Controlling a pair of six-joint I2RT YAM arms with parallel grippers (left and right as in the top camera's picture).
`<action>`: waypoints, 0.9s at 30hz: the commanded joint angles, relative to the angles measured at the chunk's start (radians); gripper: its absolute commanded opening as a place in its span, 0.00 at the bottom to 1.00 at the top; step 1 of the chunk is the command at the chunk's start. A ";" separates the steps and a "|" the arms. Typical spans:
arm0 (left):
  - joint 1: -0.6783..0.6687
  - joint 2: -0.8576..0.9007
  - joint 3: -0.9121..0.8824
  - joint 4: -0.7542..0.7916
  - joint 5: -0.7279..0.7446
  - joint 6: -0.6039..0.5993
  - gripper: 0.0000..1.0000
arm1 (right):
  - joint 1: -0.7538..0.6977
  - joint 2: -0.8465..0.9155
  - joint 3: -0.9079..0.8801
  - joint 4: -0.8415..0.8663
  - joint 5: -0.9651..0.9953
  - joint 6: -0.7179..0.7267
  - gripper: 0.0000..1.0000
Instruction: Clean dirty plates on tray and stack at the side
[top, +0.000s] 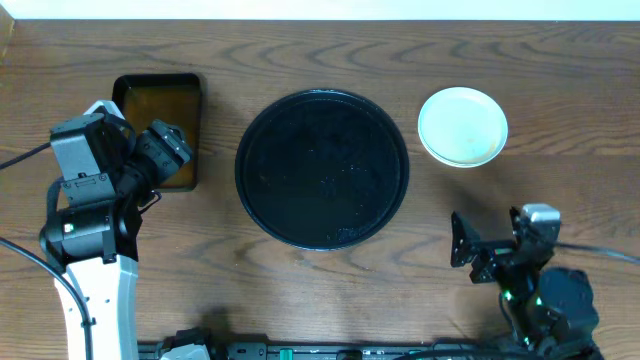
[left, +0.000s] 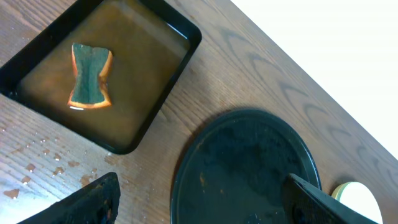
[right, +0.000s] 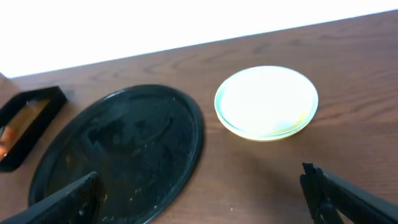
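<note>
The round glossy black tray (top: 322, 168) lies mid-table with no plates on it, only faint specks and wet streaks (left: 249, 162) (right: 118, 146). The plates (top: 462, 126) sit stacked to its right on the wood; the top one looks pale and has a yellowish smear, with a yellowish rim below it (right: 266, 101) (left: 357, 198). My left gripper (top: 165, 150) hovers open between the rectangular tray and the round tray, its jaws wide apart and holding nothing (left: 200, 186). My right gripper (top: 462, 245) is open and bare near the front right, below the stack (right: 200, 180).
A rectangular black tray (top: 157, 78) of brownish liquid stands at the left, with an orange and green sponge (left: 91, 76) lying in it. Water drops (left: 37, 155) spot the wood beside it. The table's far edge meets a white wall.
</note>
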 joint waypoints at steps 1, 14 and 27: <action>0.003 0.001 -0.001 0.000 0.004 0.000 0.83 | -0.011 -0.071 -0.068 0.053 0.006 -0.030 0.99; 0.003 0.001 -0.001 0.000 0.004 0.000 0.83 | -0.071 -0.264 -0.318 0.291 0.061 -0.029 0.99; 0.003 0.001 -0.001 0.000 0.004 0.000 0.83 | -0.180 -0.262 -0.436 0.505 0.066 -0.029 0.99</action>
